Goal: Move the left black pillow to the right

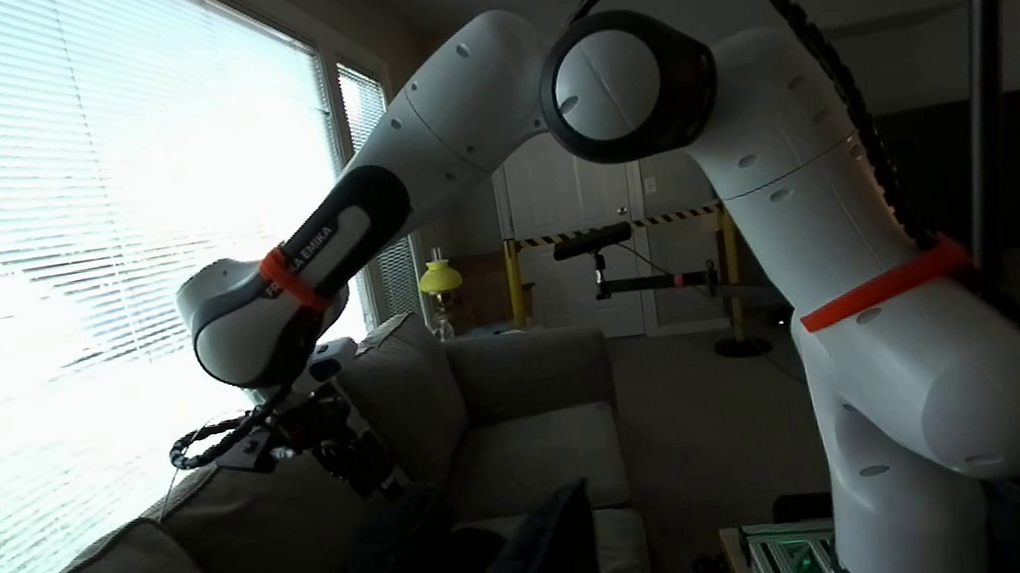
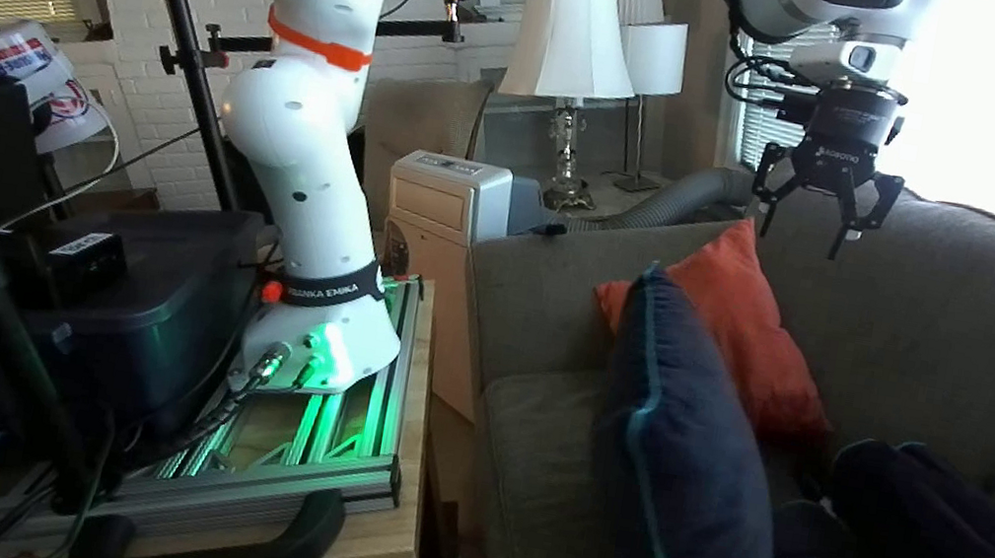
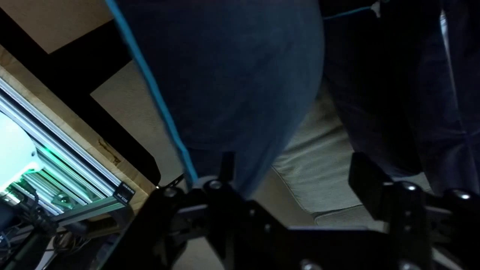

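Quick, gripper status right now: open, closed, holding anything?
Gripper: open, jaws apart, holding nothing.

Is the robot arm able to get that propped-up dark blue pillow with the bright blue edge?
Probably yes. The pincer hangs open above the sofa, and the wrist view shows nothing between it and the dark blue throw pillow. It would likely need to move closer first.

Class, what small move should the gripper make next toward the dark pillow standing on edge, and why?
Probably a sideways shift, centring the open gripper over the dark pillow: in the wrist view, the pillow's end shows nearer one finger, not midway between both.
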Motion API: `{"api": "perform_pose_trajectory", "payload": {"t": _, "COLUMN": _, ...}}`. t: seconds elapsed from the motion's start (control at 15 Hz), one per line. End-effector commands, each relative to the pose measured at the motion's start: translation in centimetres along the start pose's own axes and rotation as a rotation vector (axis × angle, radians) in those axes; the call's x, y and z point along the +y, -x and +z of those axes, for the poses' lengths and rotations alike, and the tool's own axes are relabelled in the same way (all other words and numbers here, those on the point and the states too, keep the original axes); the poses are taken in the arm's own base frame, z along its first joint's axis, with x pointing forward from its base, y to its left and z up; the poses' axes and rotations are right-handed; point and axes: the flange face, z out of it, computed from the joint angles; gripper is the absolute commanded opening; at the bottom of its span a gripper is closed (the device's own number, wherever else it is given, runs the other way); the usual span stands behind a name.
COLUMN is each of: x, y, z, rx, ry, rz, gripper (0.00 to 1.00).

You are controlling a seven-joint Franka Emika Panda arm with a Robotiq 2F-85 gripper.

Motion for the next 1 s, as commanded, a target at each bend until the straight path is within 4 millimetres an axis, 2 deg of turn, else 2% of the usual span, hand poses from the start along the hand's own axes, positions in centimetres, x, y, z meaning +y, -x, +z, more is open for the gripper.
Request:
{"api": "perform_pose_trajectory", "payload": {"t": 0.0, "x": -0.6, "y": 0.5, "z": 0.8, "rx": 0.022, "ry": 0.0, "rz": 0.027, "gripper": 1.0}}
{"api": "perform_pose_trajectory", "payload": {"t": 0.27, "x": -0.2, "y": 0.7, "z": 1.4, "rx": 0.023, "ry": 0.033, "rz": -0.016, "gripper": 1.0}}
{"api": "perform_pose_trajectory", "payload": {"t": 0.47, "x": 0.8, "y": 0.7, "z": 2.0, "rx": 0.009, "ry": 0.071, "rz": -0.068, "gripper": 1.0}}
{"api": "perform_pose_trajectory", "payload": {"t": 0.93, "x": 3.2, "y": 0.3, "z": 5.6, "rx": 0.006, "ry": 0.18, "rz": -0.188, "gripper": 1.0}}
